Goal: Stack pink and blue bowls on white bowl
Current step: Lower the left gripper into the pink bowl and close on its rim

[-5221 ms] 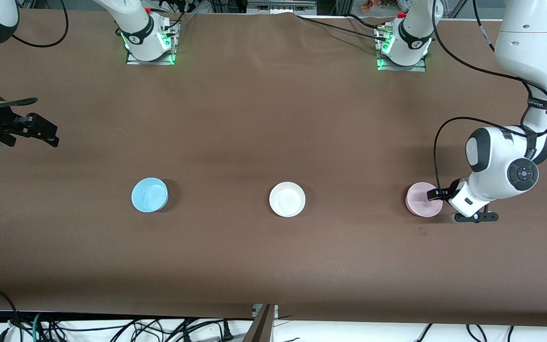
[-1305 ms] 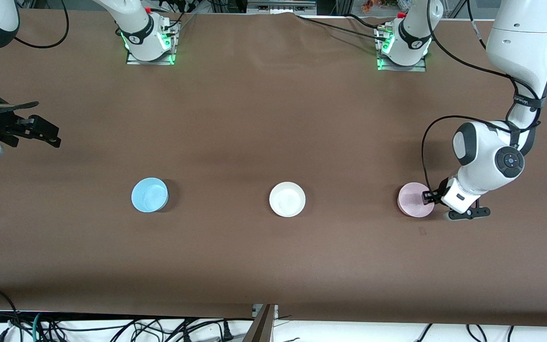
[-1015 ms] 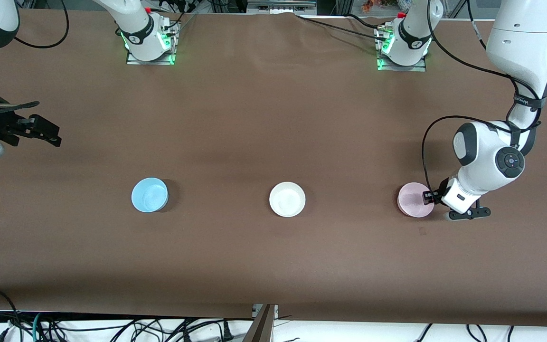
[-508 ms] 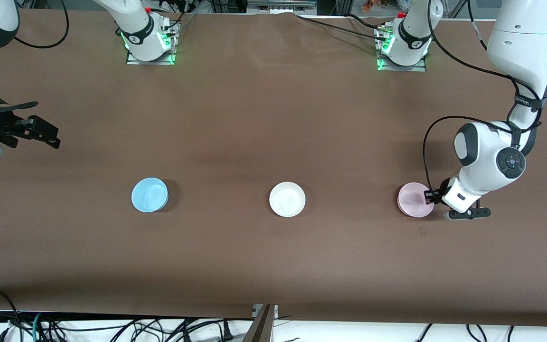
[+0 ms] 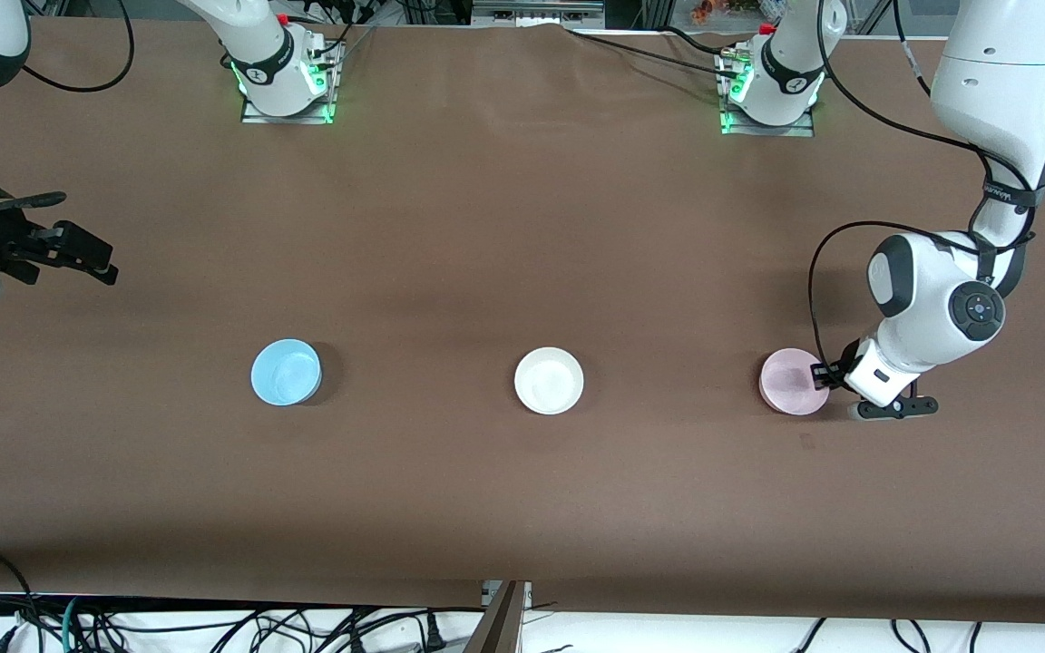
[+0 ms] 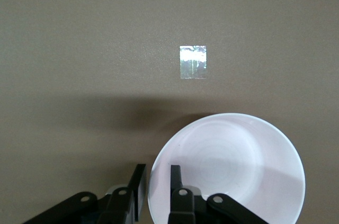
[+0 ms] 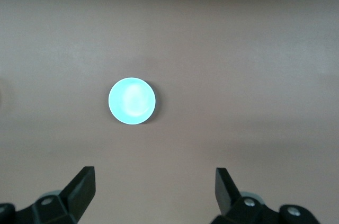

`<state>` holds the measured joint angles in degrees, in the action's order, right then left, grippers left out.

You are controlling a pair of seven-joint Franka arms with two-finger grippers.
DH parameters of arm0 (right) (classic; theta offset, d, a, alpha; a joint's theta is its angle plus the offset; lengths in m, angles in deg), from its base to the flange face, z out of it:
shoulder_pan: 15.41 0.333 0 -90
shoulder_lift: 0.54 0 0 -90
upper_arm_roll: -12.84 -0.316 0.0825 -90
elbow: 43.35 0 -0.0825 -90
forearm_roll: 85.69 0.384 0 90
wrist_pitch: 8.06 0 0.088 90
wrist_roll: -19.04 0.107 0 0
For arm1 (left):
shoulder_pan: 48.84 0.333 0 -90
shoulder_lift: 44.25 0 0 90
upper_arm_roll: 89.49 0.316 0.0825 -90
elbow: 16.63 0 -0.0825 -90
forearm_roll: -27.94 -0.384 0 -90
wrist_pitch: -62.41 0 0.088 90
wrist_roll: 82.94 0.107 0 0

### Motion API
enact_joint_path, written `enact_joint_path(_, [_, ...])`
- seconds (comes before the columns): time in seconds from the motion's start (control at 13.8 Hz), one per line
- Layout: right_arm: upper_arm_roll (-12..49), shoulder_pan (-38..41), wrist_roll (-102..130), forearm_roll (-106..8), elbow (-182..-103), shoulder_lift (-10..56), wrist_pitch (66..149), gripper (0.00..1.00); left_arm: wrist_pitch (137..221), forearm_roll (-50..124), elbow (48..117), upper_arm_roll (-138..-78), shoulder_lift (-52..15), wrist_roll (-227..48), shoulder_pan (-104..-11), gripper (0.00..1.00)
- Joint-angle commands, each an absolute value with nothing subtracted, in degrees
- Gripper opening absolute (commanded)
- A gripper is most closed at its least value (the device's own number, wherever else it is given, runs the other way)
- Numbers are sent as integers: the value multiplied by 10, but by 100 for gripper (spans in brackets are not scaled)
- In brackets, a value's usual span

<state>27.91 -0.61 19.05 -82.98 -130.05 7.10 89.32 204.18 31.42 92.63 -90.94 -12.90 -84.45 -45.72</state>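
The pink bowl [image 5: 795, 382] sits on the brown surface [image 5: 522, 227] at the left arm's end, its rim between the two fingers of the left tool [image 6: 153, 184], one finger inside the bowl and one outside, drawn close around the wall. Just beside the bowl, a small shiny patch [image 6: 193, 62] lies on the surface. The white bowl [image 5: 549, 381] rests mid-surface, well apart from that tool. The blue bowl [image 5: 286, 372] sits under the waiting right tool [image 7: 153, 188], whose fingers stand wide apart, high above.
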Motion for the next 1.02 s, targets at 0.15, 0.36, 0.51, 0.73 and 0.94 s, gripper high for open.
enact_joint_path(0.15, [279,-12,187,-817,-1297,70,891,100,2036,316,924,-910,-131,-828,-454,14])
enact_joint_path(0.36, [279,-12,187,-817,-1297,69,891,100,2036,316,924,-910,-130,-828,-454,4])
enact_joint_path(0.51, [279,-12,187,-817,-1297,70,891,100,2036,316,923,-910,-130,-828,-455,0])
enact_joint_path(0.73, [279,-12,187,-817,-1297,70,892,100,2036,317,917,-910,-130,-834,-458,0])
enact_joint_path(0.94, [279,-12,187,-817,-1297,69,892,100,2036,323,905,-911,-131,-845,-462,0])
